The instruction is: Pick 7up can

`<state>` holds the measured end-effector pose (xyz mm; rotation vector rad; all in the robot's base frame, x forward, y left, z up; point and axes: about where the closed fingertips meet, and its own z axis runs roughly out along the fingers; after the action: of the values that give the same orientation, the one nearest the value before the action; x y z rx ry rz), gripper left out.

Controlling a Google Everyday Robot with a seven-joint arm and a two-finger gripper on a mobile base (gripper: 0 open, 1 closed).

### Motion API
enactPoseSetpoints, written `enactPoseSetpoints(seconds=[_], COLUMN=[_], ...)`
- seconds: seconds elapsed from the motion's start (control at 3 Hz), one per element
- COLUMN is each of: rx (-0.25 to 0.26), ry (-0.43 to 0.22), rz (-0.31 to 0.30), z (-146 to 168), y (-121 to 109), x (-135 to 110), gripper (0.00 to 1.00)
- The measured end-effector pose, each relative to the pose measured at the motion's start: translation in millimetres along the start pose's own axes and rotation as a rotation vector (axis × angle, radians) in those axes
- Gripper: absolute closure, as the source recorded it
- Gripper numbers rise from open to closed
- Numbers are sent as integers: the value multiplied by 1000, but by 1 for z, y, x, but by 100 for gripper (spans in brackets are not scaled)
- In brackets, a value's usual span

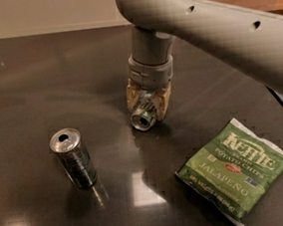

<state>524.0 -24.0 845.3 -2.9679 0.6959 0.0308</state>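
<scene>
The pincer [148, 106] is hanging straight down from a thick grey arm [213, 23] that is reaching in from the right. It is sitting near the middle of a dark, glossy worktop [52, 68], somewhat closer to the far edge. Its 2 tan fingers [131, 93] are pressing against opposite sides of the 7up can [143, 119], so the pincer is appearing closed on it.

The can is lying on its side on the worktop, with its shiny round metal end facing the viewer. Most of its body is hiding between the fingers.

The can is likely handling as a light, thin-walled thing: stiff enough to hold, but denting under a hard squeeze. Whether it is full cannot be told. Its skin is smooth and round, so it is probably inclined to roll or slip. A hold across the middle of the body, as here, is looking sound.

Straight up is looking like the open way out. A taller silver can [73, 159] is standing upright toward the near left corner, well apart. A green Kettle chip bag [235, 171] is lying flat toward the near right corner, also well apart. The far edge is running behind the arm.
</scene>
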Motion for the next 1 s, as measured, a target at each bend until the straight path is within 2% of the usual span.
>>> enactPoseSetpoints(seconds=[0.33,0.67,1.0], rx=[37,81,153], ry=[-22,-39,-22], rz=[59,113,159], z=[-20,-59,-103], y=[1,-3,-15], x=[5,10,16], gripper=[87,100,100])
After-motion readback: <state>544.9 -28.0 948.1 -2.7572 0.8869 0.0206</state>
